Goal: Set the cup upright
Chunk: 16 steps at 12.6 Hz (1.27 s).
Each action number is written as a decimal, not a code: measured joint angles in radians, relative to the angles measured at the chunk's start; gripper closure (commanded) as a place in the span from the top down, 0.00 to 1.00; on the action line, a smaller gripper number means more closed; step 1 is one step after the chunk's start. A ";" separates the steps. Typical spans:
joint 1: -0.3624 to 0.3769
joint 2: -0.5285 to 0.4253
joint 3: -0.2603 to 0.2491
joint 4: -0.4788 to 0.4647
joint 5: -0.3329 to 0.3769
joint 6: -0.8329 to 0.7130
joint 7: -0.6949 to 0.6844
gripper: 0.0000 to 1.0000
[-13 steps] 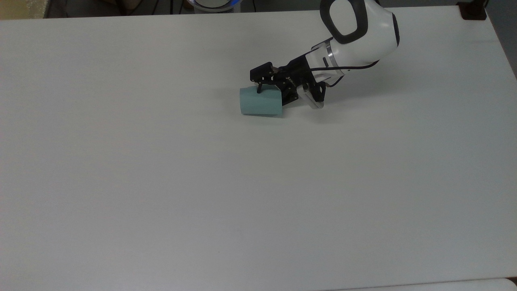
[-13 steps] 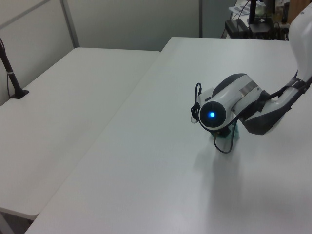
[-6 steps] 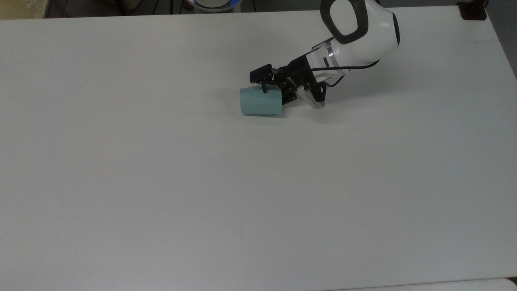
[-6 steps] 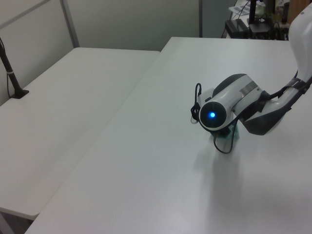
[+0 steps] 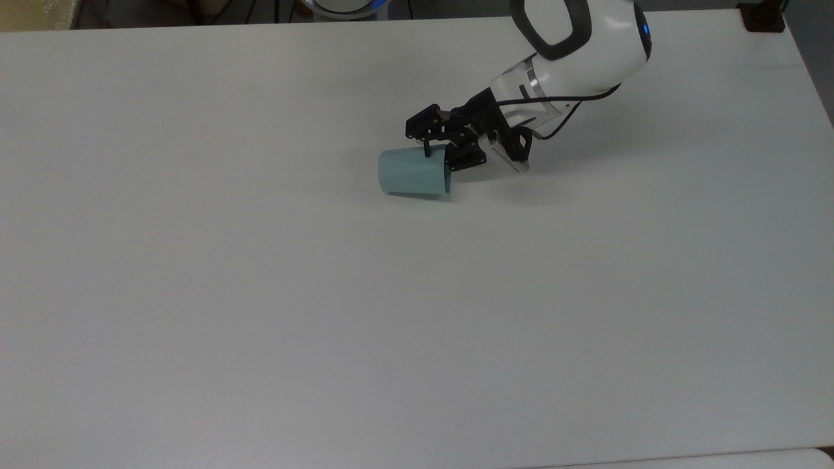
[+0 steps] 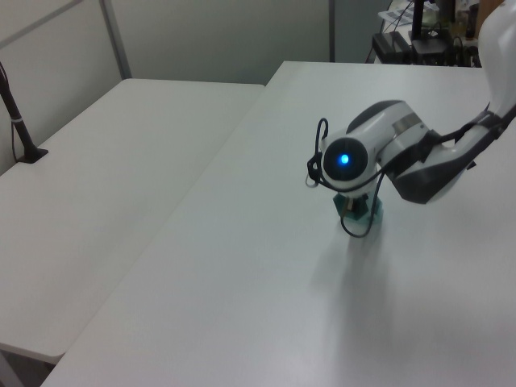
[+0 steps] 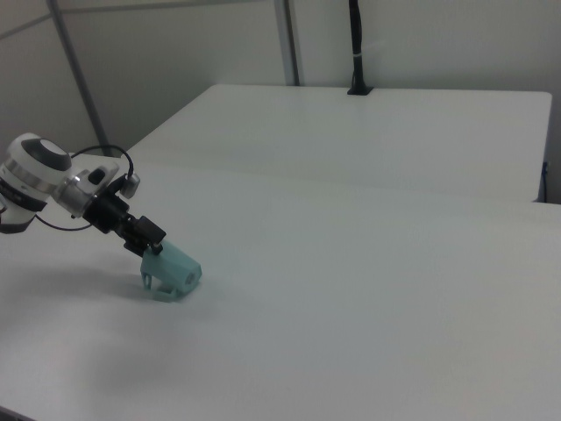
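Note:
The cup (image 5: 412,177) is pale teal and lies tilted on the white table (image 5: 260,293), its rim toward the top view's right. My gripper (image 5: 435,158) is shut on the cup's rim wall, with one black finger (image 5: 427,150) outside the upper side. In the right view the cup (image 7: 173,270) hangs slanted from the gripper (image 7: 153,252), rim end raised, base pointing down to the right view's right, and its small handle (image 7: 158,286) underneath near the table. In the left view a sliver of the cup (image 6: 373,212) shows under the arm's wrist (image 6: 347,161).
A second white table (image 6: 121,161) adjoins along the left view's left, with a black post (image 6: 16,121) on it. The same black post (image 7: 355,44) stands at the far table's back in the right view. A dark object (image 5: 762,16) sits at the top view's upper right corner.
The arm has risen and turned, lifting the cup's rim end off the table. The cup has shifted slightly toward the top view's left and now tilts.

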 measured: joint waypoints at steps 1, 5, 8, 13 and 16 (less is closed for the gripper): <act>-0.003 -0.016 0.000 0.005 0.014 0.000 -0.001 0.00; -0.012 -0.048 0.000 0.008 0.026 0.002 -0.002 0.00; -0.049 -0.079 -0.001 0.025 0.094 0.029 -0.033 0.00; -0.143 -0.190 -0.003 0.029 0.338 0.113 -0.234 0.00; -0.189 -0.198 -0.003 0.023 0.422 0.177 -0.291 0.00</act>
